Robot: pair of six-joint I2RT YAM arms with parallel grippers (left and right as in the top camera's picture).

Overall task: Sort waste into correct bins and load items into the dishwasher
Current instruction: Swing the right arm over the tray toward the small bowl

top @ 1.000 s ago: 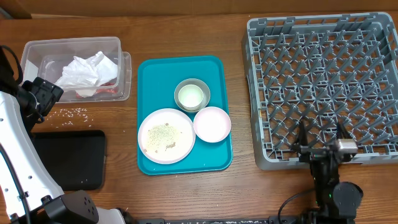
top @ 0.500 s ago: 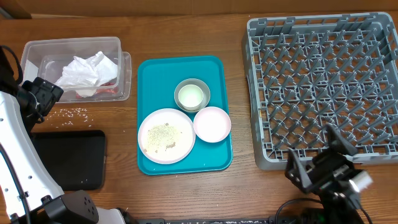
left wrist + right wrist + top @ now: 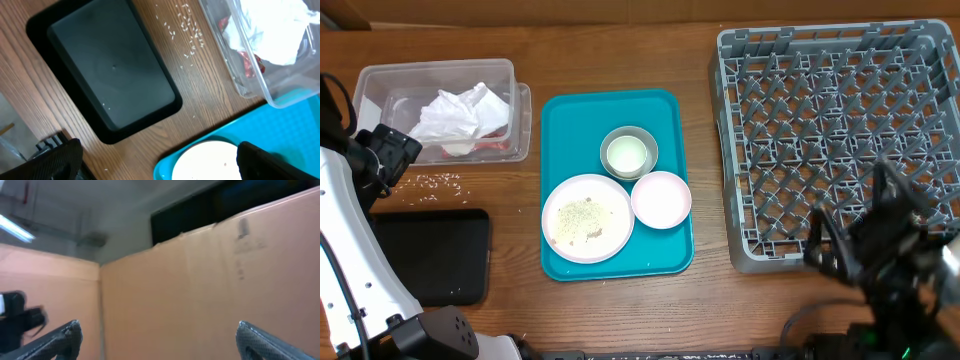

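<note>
Tub [image 3: 390, 100] w/ napkin [image 3: 455, 115] far L, shallow tray [image 3: 430, 255] in front; serving tray [image 3: 570, 125] w/ plate [image 3: 587, 218] centre; rack [image 3: 840, 130] R.

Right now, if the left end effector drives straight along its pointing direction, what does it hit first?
Probably bare wooden table, in the gap between the black tray and the teal tray. The left end effector is open and empty; the black tray's corner is close, depth unclear.

Overhead: right gripper [image 3: 852, 218] blurred, outline unclear, covering the near-right corner of the large grey lattice plastic dish rack [image 3: 770, 100]. Rack's right side cut by frame edge. In the tub, small red wrapper [image 3: 498, 146] mostly hidden under crumpled white paper napkin [image 3: 455, 115]. Left wrist: round pale plate [image 3: 205, 160] cut by bottom edge. Right wrist view blurred throughout.
</note>
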